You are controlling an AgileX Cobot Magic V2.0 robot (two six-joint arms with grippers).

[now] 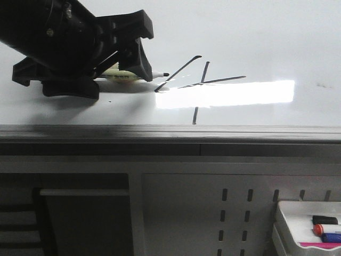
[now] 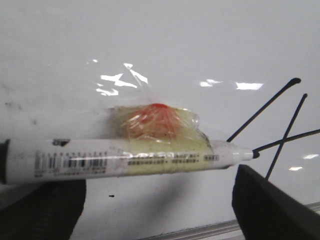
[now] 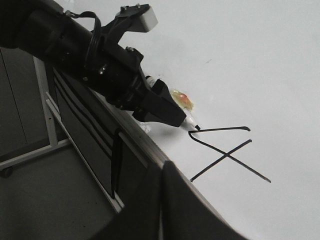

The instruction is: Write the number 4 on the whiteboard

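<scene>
Strokes of the number 4 [image 1: 201, 81] sit complete mid-whiteboard [image 1: 256, 32], toward its near edge rail. My left gripper [image 1: 139, 63] clamps the marker [image 2: 125, 160] level, tip apparently just off the diagonal's foot, I'd say so nothing smears. Right gripper [image 3: 162, 200]: aperture unreadable.

We see thin black strokes of the number 4 [image 1: 201, 80] on the glossy white whiteboard [image 1: 256, 37], which has a grey edge rail. The marker [image 2: 130, 160] is white with a black tip, a barcode, a yellowish label and a red blob under clear wrap. Our left gripper [image 1: 114, 66] is black.
</scene>
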